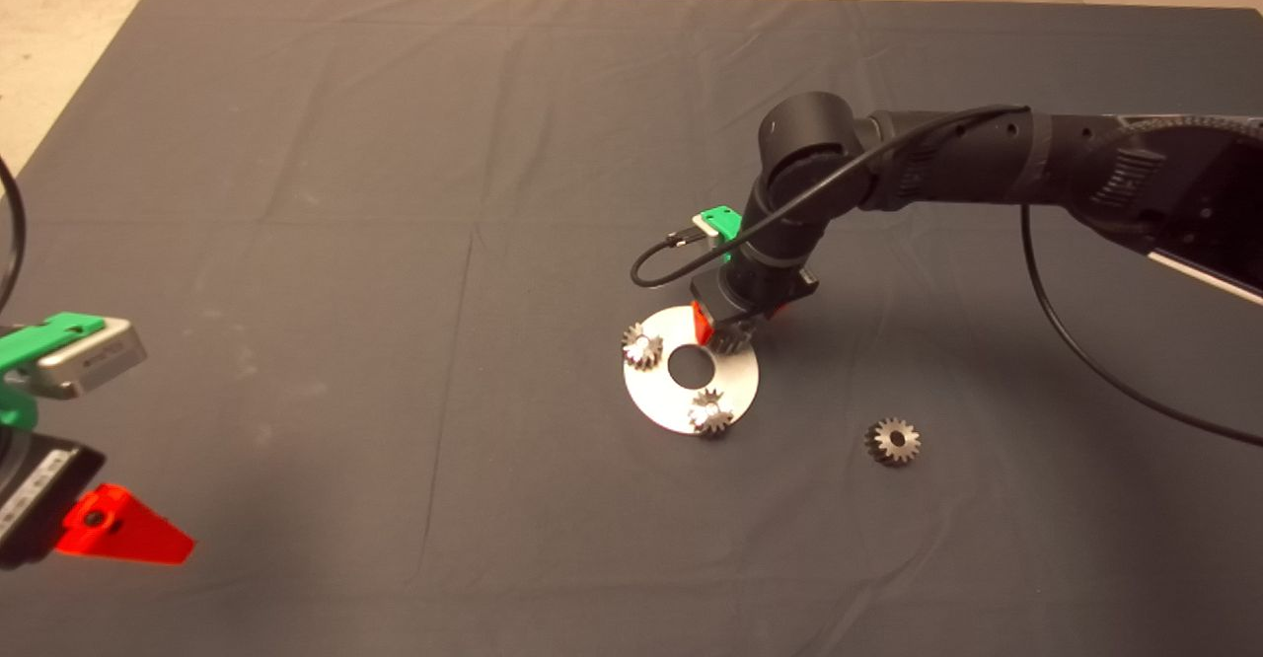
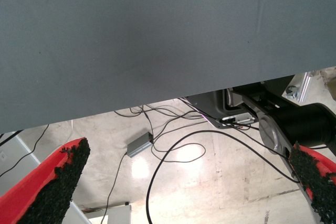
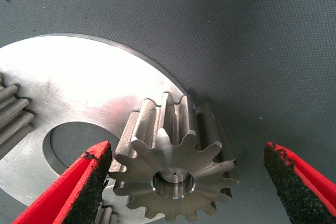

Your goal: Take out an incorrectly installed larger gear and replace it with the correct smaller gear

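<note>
My right gripper [image 1: 725, 327] is down at the far right rim of the round silver disc [image 1: 659, 405], open. In the right wrist view the smaller gear [image 3: 173, 166] sits on the disc [image 3: 79, 87] between the pads, a pin filling its bore. One pad [image 3: 94, 177] is right at its teeth; the other stands well off. The gear [image 1: 732, 339] is mostly hidden under the fingers in the head view. The larger gear [image 1: 893, 441] lies loose on the mat, right of the disc, its centre hole showing. My left gripper [image 1: 109, 529] is parked open at the lower left edge.
Two shinier gears [image 1: 642, 346] [image 1: 710, 412] sit on the disc around its centre hole [image 1: 690, 368]. The right arm's black cable [image 1: 1076, 341] loops over the mat to the right. The left wrist view shows the mat's edge [image 2: 157, 98] and floor cables beyond it.
</note>
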Available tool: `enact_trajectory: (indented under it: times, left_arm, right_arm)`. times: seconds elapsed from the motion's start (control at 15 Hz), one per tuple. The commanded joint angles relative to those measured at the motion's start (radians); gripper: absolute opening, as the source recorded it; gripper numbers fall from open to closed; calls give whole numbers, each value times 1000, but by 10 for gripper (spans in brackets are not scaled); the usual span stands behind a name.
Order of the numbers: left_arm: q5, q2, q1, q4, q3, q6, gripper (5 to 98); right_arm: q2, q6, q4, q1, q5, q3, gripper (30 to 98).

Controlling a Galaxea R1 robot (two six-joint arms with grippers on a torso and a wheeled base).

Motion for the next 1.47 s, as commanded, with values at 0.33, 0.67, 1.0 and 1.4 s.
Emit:
enact_trajectory:
  times: [0.33,0.67,1.0,1.4]
  left_arm:
    - [134,1,-10,-10,3,3,982]
    - [134,1,-10,-10,3,4,982]
    - [134,1,-10,-12,3,4,982]
    - [134,1,-10,-10,3,4,982]
  right_arm:
    - [4,-3,-29,24,-2,4,758]
    - [4,-3,-29,26,-3,5,650]
    - [21,1,-28,24,-3,4,569]
    - [24,3,-28,24,-3,-1,517]
